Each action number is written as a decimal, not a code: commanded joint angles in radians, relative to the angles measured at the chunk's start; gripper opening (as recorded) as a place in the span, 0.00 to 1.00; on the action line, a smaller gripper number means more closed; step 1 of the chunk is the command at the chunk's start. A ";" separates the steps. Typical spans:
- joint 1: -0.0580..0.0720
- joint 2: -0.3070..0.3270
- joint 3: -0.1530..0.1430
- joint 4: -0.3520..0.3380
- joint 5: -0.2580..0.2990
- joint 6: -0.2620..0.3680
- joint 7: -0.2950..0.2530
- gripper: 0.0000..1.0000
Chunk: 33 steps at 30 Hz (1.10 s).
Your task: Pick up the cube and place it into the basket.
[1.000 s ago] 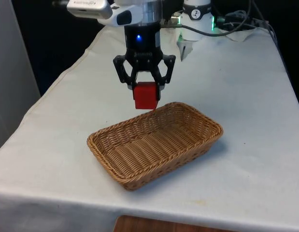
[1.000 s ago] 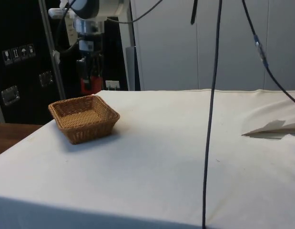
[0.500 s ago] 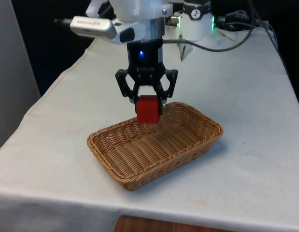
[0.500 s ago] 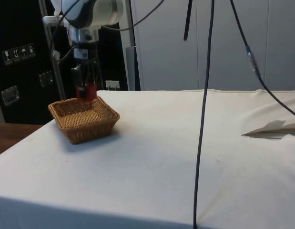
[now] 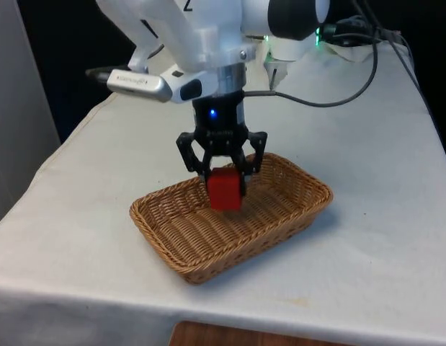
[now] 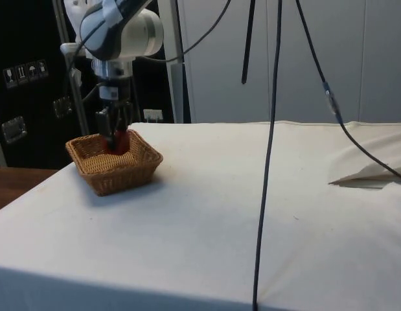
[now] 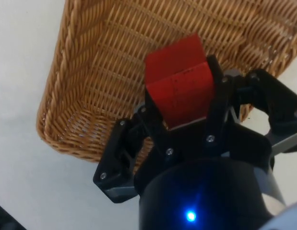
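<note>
A red cube point(image 5: 225, 189) hangs in my gripper point(image 5: 224, 182), whose black fingers are shut on its sides. It is held just above the floor of the woven wicker basket point(image 5: 172, 245), inside the rim, toward the basket's far half. In the side view the cube point(image 6: 120, 142) shows over the basket's point(image 6: 122, 176) far rim, with the gripper point(image 6: 114, 136) coming straight down on it. In the wrist view the cube point(image 7: 179, 86) sits clamped between the fingers point(image 7: 155, 129), with the basket's point(image 7: 62, 72) weave below it.
The basket lies at an angle near the table's front edge. Black cables point(image 5: 331, 90) run over the cloth by the robot's base. A folded white sheet point(image 6: 372, 173) lies on the cloth at the side view's right.
My gripper has carried the cube forward over the far rim and downward. The cube now hangs within the basket instead of behind and above it.
</note>
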 commanded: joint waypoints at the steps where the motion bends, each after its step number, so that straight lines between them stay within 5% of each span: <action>1: -0.009 0.010 0.011 0.010 0.016 0.002 -0.010 0.00; 14: -0.003 0.043 0.012 0.036 0.035 0.000 -0.006 0.01; 17: -0.002 0.046 0.013 0.040 0.035 0.000 -0.004 0.15; 20: -0.002 0.049 0.013 0.043 0.034 0.000 -0.002 0.44; 21: -0.002 0.049 0.013 0.043 0.034 0.000 -0.002 0.64; 25: 0.000 0.045 0.012 0.037 0.031 0.000 -0.004 0.99; 33: 0.000 0.045 0.013 0.038 0.031 0.000 -0.004 1.00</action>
